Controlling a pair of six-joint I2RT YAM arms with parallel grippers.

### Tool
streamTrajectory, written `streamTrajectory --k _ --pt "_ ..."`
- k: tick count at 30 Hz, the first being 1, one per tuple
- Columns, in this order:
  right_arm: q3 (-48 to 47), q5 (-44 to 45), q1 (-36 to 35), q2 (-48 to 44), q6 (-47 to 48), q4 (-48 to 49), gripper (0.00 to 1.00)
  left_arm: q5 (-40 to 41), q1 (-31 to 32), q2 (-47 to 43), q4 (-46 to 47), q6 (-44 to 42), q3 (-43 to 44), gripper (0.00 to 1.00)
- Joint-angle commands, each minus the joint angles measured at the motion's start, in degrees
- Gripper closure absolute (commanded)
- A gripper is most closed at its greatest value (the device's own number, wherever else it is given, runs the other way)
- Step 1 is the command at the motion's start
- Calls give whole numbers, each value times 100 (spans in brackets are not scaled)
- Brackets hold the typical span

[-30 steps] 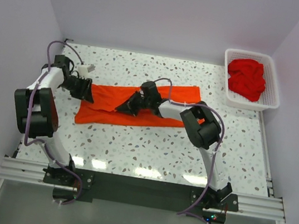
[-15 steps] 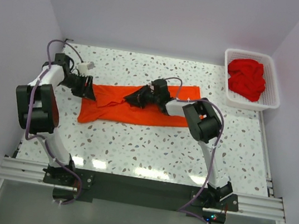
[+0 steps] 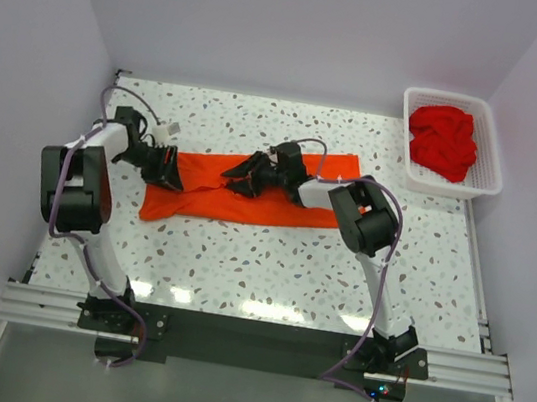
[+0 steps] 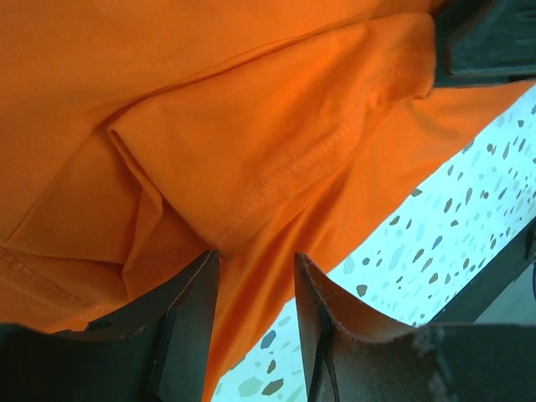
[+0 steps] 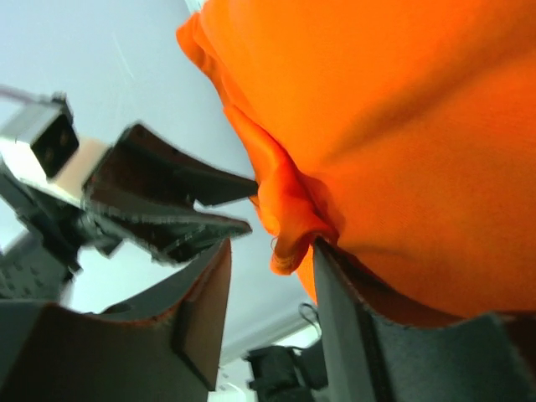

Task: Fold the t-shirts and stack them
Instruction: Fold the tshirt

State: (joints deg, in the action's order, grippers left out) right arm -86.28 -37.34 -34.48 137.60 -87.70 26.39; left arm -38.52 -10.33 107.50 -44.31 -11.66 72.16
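Orange-red shirt lay flat mid-counter. Left tool at its nine o'clock end and right tool at centre both stood parted over cloth. Advised: pinch matching edges, carry them evenly.

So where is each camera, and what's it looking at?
Top external: overhead behind the bases, looking down on the table; left arm and right arm show.
Left wrist: on the left arm, past its fingers at the orange t-shirt.
Right wrist: on the right arm, past its fingers; left gripper beyond.
Shared: all see that t-shirt.
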Motion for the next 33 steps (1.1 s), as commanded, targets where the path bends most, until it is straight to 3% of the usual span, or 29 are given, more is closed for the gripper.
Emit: streamTrajectory --k 1,11,16,23,26,28,29,30,32,33 --pt "225 -273 -15 -391 446 -300 51 117 -4 148 336 322 -62 54" --pt "385 -519 -15 -778 1649 -1012 50 65 13 508 371 410 105 59" --pt "120 -423 -15 -910 3011 -2181 53 -243 13 544 327 375 351 73" --pt "42 -353 -6 -691 3259 -2428 55 -358 13 553 406 419 729 100" --pt "-82 -388 3 -726 3373 -2437 55 -261 5 500 450 393 729 100" --pt "-196 -458 11 -813 3583 -2568 55 -278 -4 491 258 156 790 76" --pt "-309 -519 46 -857 3672 -2621 54 -296 -57 439 83 -45 799 59" --pt "-371 -720 64 -945 3786 -2622 53 -314 -118 351 46 -116 756 49" --pt "-565 -932 125 -1059 4303 -3042 53 -392 -372 61 -76 -396 616 36" --pt "-652 -1211 152 -1112 4566 -3278 52 -419 -469 -1 -199 -564 606 35"
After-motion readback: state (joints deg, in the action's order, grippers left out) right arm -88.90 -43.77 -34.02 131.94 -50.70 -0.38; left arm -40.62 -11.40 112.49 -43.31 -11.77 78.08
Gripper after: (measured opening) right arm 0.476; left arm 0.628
